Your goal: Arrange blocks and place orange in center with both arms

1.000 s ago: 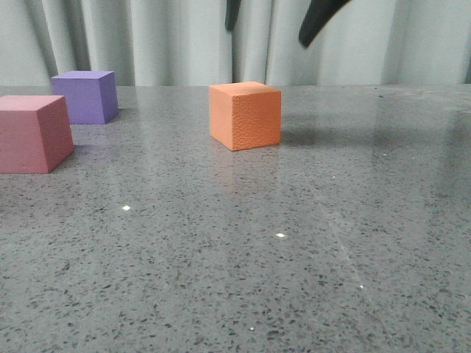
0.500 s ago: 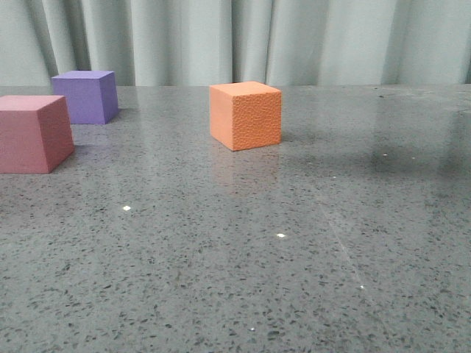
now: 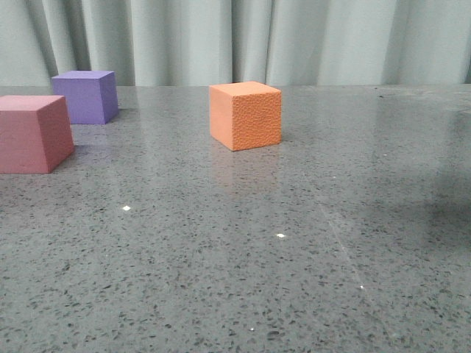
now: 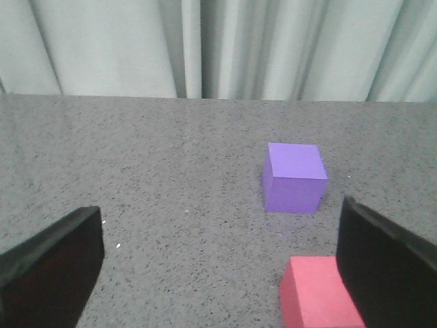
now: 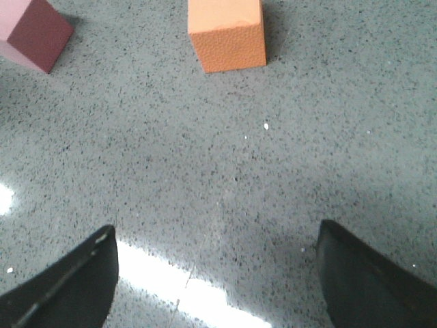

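Note:
The orange cube stands alone near the middle of the grey table. The pink cube sits at the left edge, the purple cube behind it. No gripper shows in the front view. My left gripper is open and empty above the table, with the purple cube ahead and the pink cube beside one finger. My right gripper is open and empty, held above bare table, with the orange cube and the pink cube well ahead of it.
A pale pleated curtain hangs behind the table's far edge. A bright light reflection lies on the tabletop between my right fingers. A soft shadow falls on the table's right side.
My right gripper's fingers, seen at the top of the front view above the orange cube a second ago, have left that view. The cubes have not moved.

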Robot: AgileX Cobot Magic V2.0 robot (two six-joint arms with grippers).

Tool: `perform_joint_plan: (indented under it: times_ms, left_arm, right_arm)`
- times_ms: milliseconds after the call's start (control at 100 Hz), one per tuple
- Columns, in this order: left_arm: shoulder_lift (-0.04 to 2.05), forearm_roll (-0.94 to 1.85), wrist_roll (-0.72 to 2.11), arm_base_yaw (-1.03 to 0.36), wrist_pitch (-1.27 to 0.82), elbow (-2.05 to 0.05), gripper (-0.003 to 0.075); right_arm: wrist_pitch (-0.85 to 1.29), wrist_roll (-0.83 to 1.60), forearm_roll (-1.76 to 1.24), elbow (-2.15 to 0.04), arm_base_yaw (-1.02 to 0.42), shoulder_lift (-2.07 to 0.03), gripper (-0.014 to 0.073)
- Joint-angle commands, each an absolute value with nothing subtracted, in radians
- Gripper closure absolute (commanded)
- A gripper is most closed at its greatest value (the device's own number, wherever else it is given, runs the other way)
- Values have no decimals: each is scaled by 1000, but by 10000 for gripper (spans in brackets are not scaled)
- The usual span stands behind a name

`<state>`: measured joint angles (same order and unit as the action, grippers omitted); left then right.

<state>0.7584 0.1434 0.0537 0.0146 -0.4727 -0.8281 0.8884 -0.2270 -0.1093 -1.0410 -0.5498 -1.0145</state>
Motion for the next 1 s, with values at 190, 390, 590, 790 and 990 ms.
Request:
perform_joint_plan:
  times_ms: [190,390,590,790,990]
  left_arm:
    - [944,161,120,-149,-409,-1035,60]
    - [1126,161,200,-273,-458,-1213,60]
    - [1343,165,289,-363,-638,-1445,60]
    - [1547,206,499,-423,-834,-1675,60]
    - [1714,330,612,-453,-953,-1835,60]
  right_arm:
    - [788,-214,-112,-964,-549,-847,2]
    - [788,-214,-116,-964,-549,-829,2]
    - [788,-214,-118,-964,-549,-829,2]
    - [788,-214,-119,-964,-549,-829,2]
    - [788,-214,-119,-964,-549,-829,2]
